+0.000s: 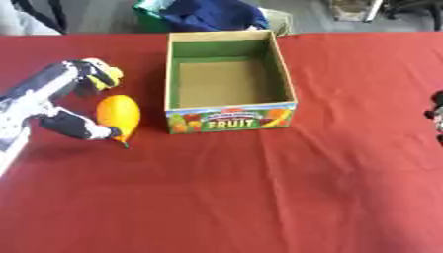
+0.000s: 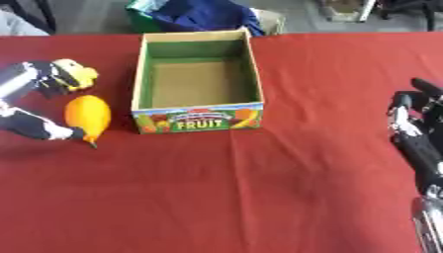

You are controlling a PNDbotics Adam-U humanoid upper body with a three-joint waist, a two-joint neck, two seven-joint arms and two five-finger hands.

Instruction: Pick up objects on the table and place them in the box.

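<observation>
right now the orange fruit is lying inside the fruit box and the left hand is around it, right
Not quite. The orange fruit lies on the red table, outside the fruit box on its left side, as the left eye view shows; the box looks empty. The left hand is open at the fruit's left side, its fingers spread to either side of it but not closed around it.

This looks like a lab or test room rather than a home: a desk [image 1: 259, 197] covered in plain red cloth stands on a grey floor [image 1: 104, 17], with dark chair or stand legs [image 2: 407, 10] at the far edge and a green bin [image 2: 143, 15] holding blue cloth [image 2: 203, 15] behind it.
</observation>
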